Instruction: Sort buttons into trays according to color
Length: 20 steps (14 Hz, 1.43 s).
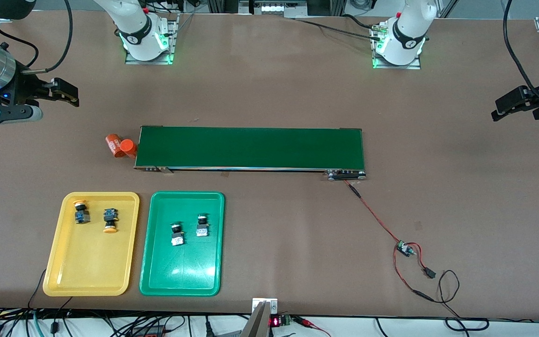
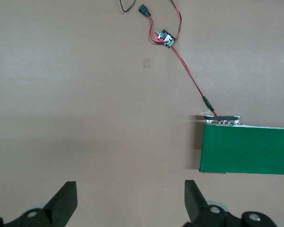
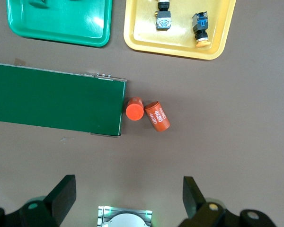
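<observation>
Sorting looked complete: yellow-capped buttons (image 1: 94, 216) in yellow tray (image 1: 87, 276), green-capped buttons (image 1: 189, 228) in green tray (image 1: 180, 281). Left claw (image 1: 517, 105) and right claw (image 1: 61, 91) hung released, waiting. Risk: a low retreat might clip the orange cylinders (image 1: 120, 146).

Four buttons (image 1: 82, 212), two trays (image 1: 59, 262), two orange cylinders (image 1: 114, 144)

right hand (image 1: 66, 93): I see it at the front view's edge, most of its arm cut off.
left hand (image 1: 515, 105): same at the other edge, wrist out of frame.
green tray (image 3: 61, 28): cut by the right wrist view's edge, I can't see its buttons there.
conveyor belt (image 2: 248, 149): only one end shows in the left wrist view.
button caps (image 1: 176, 227): small, but I can read their colour as green in the green tray.
</observation>
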Tool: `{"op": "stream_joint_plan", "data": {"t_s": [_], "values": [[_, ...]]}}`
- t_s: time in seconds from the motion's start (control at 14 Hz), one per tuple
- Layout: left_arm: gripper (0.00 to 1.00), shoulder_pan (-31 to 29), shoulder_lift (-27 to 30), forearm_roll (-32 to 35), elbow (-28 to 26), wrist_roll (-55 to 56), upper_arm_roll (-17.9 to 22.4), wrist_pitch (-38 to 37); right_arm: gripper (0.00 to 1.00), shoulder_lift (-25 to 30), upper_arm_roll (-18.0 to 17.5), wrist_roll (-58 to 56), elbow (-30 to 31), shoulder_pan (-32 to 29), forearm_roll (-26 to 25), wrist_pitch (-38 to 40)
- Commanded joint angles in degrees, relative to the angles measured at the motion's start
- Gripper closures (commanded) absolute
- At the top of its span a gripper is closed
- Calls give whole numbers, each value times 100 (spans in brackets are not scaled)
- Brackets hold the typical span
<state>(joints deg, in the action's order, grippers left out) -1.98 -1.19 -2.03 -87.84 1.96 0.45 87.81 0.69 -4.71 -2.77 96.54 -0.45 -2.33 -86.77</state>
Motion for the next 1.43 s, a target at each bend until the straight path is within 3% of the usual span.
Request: {"op": "stream_joint_plan", "data": {"t_s": [0.0,1.36], "values": [[0,-30,110,63,-67,32,16,8,0,-105,22,49,-153,36,110,11],[0,-75,110,63,-67,32,16,8,0,-166,102,49,-188,168,171,-15]]}}
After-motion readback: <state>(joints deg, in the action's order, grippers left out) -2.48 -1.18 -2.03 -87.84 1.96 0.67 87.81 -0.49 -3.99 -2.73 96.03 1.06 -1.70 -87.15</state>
